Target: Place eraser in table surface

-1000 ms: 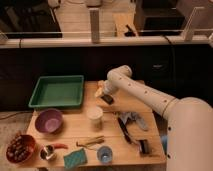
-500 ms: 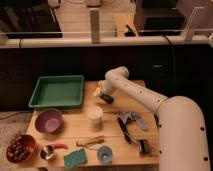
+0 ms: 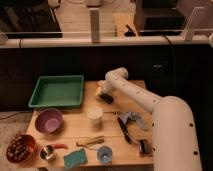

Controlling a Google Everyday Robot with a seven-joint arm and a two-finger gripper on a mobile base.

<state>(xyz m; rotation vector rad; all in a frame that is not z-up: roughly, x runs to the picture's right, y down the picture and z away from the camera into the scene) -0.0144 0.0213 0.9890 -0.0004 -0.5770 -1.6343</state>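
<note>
Hovering my claw at frame centre with the eraser at its tip, low over the bench, I cannot tell whether it is pinching, but I judge this the approach, so next comes the grip and a clean lift.

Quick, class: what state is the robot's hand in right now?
Hand: low over the back of the table, just right of the green tray; open, closed or holding something cannot be told.

The white arm carries its gripper at the far side of the pale wooden table, just by the eraser. Around it are 1 green tray, 1 purple bowl, a white cup, a teal sponge and a red chili.
</note>
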